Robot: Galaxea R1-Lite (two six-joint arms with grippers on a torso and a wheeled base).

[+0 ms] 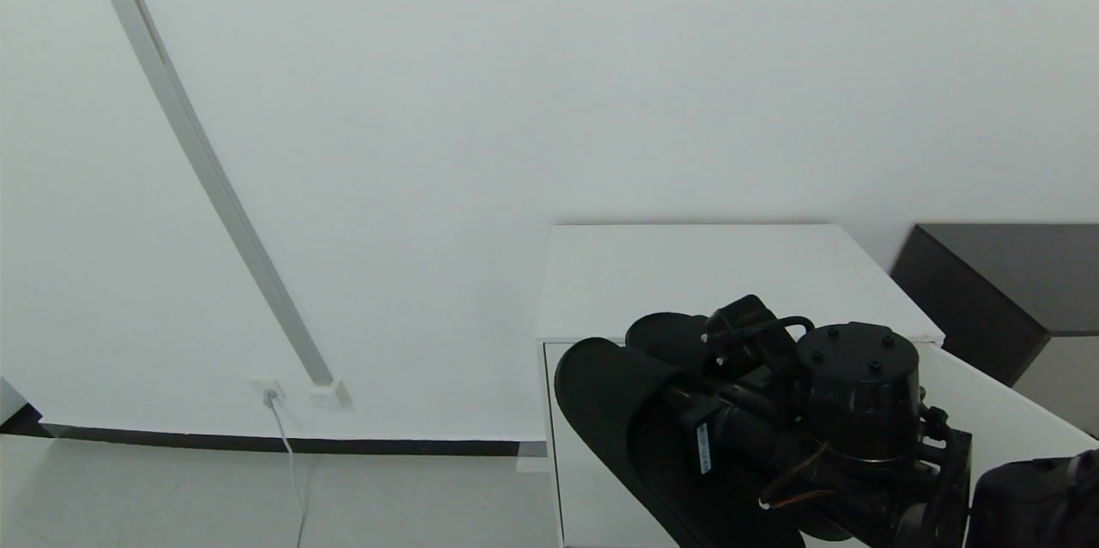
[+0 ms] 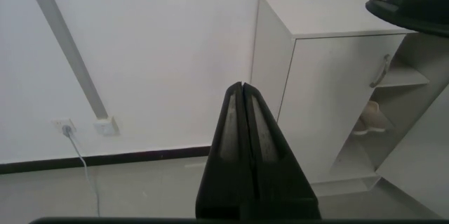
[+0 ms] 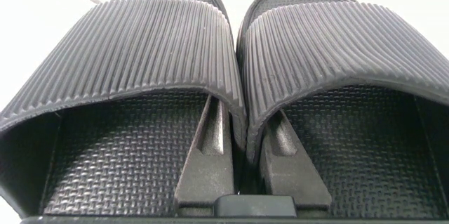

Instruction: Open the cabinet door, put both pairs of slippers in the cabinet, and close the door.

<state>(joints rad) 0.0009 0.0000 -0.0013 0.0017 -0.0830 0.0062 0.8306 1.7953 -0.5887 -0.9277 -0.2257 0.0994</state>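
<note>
Black slippers (image 3: 140,48) pinched as a pair by the right gripper (image 3: 245,115), in front of the white cabinet (image 2: 330,13).
The adjoining strap edges of both slippers are clamped between the right gripper's fingers (image 3: 210,147), so the two are held side by side in the air, level with the cabinet's top front edge. The left gripper (image 2: 243,90) is pressed together on nothing, well apart from the cabinet. One door (image 1: 996,411) is swung open, and a pale pair (image 2: 370,119) is seen on a shelf inside.
</note>
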